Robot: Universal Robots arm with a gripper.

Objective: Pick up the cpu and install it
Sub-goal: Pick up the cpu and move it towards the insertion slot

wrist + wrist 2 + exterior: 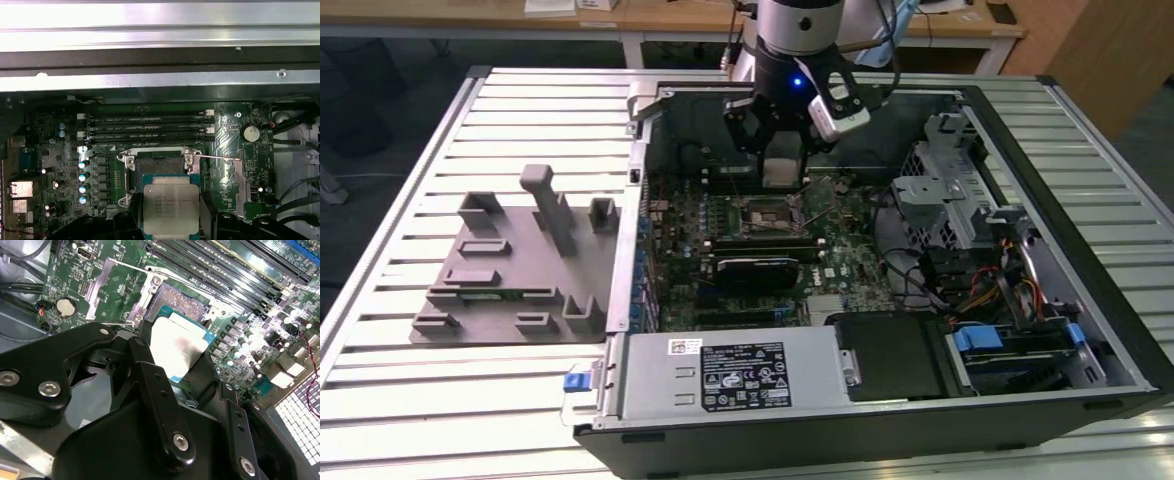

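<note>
The cpu [170, 206], a flat square chip with a pale silver top, sits between the black fingers [128, 221] of my gripper [170, 222], which is shut on its two side edges. It hangs just above the open motherboard socket [160, 162], part of which shows beyond the chip's edge. In the second wrist view the cpu [176, 345] is held level over the socket [181, 299], whose metal load plate [116, 292] is swung open to one side. The exterior view shows my gripper [778, 172] low inside the computer case, above the socket [769, 212].
Grey holder blocks [507, 262] stand on the slatted table at the exterior view's left. Inside the case [881, 425] are the power supply [727, 372], a drive cage [947, 195] and loose cables [981, 292]. Memory slots [150, 127] run beside the socket.
</note>
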